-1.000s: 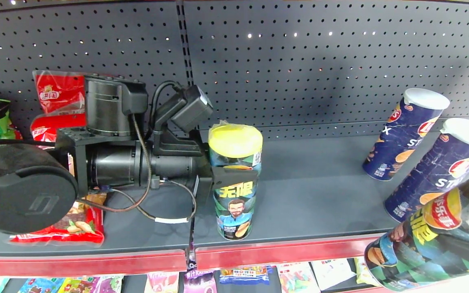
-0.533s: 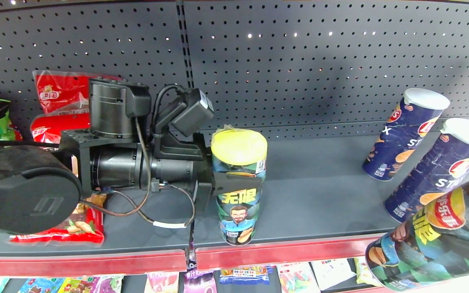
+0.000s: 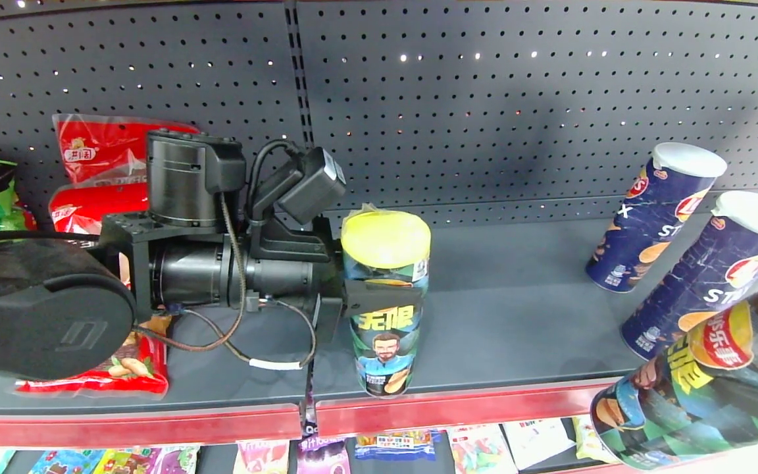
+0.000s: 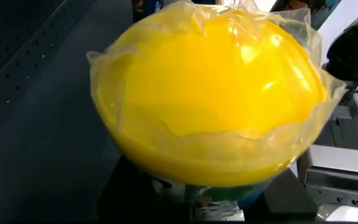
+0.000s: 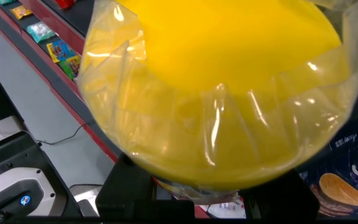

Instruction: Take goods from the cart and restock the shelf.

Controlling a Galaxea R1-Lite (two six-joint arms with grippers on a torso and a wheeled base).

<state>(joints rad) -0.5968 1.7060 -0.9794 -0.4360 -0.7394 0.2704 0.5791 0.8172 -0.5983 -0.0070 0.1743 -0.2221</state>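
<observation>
**Left arm.** The left gripper (image 3: 379, 291) is closed on the green chip canister (image 3: 384, 349). One finger lies across the label just below the yellow lid (image 3: 385, 237), and the other is hidden behind the can. The canister is upright over the shelf deck (image 3: 517, 316), with its base just behind the red front rail (image 3: 458, 409). It is to the right of the red snack bags (image 3: 99, 158) and well apart from the two blue canisters (image 3: 655, 217).

**Change.** Over the last second the canister moved slightly to the right and lower. In the last half second it barely shifted. This suggests the set-down is finished or nearly so, although contact between base and deck cannot be confirmed.

**Right arm.** The right gripper (image 5: 204, 199) is clamped on a second green canister (image 3: 668, 408), which is tilted and in front of the shelf at the right. It has not changed position.

**Next step.** The likely next step is to open the left jaws and withdraw sideways. The base is close to the rail, so tipping is a risk.
</observation>
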